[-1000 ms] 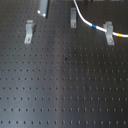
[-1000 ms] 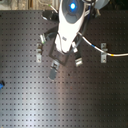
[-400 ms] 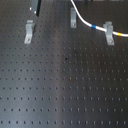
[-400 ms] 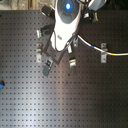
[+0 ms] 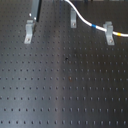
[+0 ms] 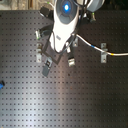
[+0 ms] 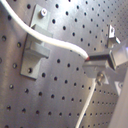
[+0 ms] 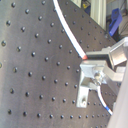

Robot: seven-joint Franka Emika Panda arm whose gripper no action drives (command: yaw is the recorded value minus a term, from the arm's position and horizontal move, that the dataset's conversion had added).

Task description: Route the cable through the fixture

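cable (image 7: 60,42) | pinched at end effector (image 7: 100,57) tip | beside clip (image 7: 35,47)

In the first exterior view the bench (image 5: 65,90) lies bare across the middle and lower frame, a wide free stretch of perforated board. Obstacles crowd the top edge: one clip (image 5: 29,33) at upper left, a second clip (image 5: 73,21) near top centre, a third clip (image 5: 108,33) at upper right. The cable (image 5: 82,16) crosses between the last two, barring a low pass there. In the second exterior view the arm (image 6: 64,25) fills the upper centre, its hand (image 6: 59,62) hanging over the board; the lower half stays open, save a small blue thing (image 6: 1,85) at the left edge.
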